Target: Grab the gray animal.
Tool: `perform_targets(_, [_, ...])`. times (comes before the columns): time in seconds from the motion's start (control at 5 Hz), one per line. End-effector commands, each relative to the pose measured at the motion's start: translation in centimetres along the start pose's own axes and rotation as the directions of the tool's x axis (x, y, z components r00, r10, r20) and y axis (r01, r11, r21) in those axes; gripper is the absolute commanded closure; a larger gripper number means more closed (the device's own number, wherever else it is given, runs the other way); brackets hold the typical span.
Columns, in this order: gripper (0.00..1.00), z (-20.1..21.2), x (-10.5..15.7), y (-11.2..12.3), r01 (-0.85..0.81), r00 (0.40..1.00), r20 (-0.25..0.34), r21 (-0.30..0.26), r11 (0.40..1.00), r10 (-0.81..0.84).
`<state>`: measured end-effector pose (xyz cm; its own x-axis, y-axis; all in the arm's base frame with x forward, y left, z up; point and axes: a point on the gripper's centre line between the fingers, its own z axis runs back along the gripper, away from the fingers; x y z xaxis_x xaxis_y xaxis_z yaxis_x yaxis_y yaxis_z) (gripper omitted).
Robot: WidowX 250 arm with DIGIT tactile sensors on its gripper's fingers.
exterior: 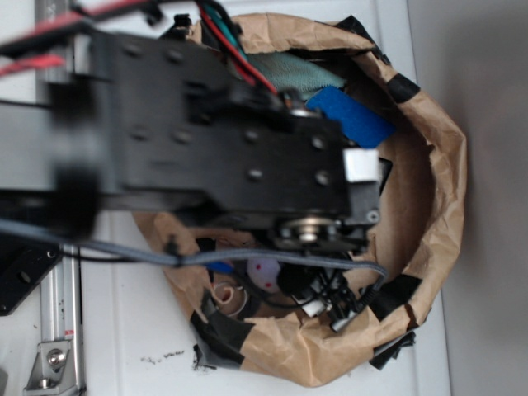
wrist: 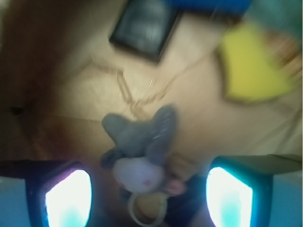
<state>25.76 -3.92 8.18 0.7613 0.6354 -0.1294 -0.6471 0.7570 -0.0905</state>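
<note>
The gray animal (wrist: 141,142) lies on the brown paper floor of the bag, gray limbs spread upward and its pale face (wrist: 138,174) with a red eye toward the bottom of the wrist view. A whitish ring (wrist: 147,210) hangs below the face. My gripper (wrist: 148,198) is open, its two fingers (wrist: 68,198) glowing at lower left and lower right, with the toy's head lying between them and untouched. In the exterior view the arm covers most of the bag, and the pale face (exterior: 264,271) peeks out below it.
A brown paper bag (exterior: 429,190) with black tape on its rim encloses everything. Inside lie a black square block (wrist: 144,28), a yellow shape (wrist: 253,71), a blue object (exterior: 351,115) and a teal cloth (exterior: 293,73). Cables (exterior: 247,256) cross the bag.
</note>
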Motion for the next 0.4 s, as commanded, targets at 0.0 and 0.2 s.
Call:
perform_targets(0.0, [0.0,-5.2,-2.9,-0.7,0.099,0.994,-0.044,0.04,0.994,-0.097])
perform_targets(0.2, [0.99,-7.2,-4.0,-0.3,0.21,0.977,0.015,0.07,0.975,-0.212])
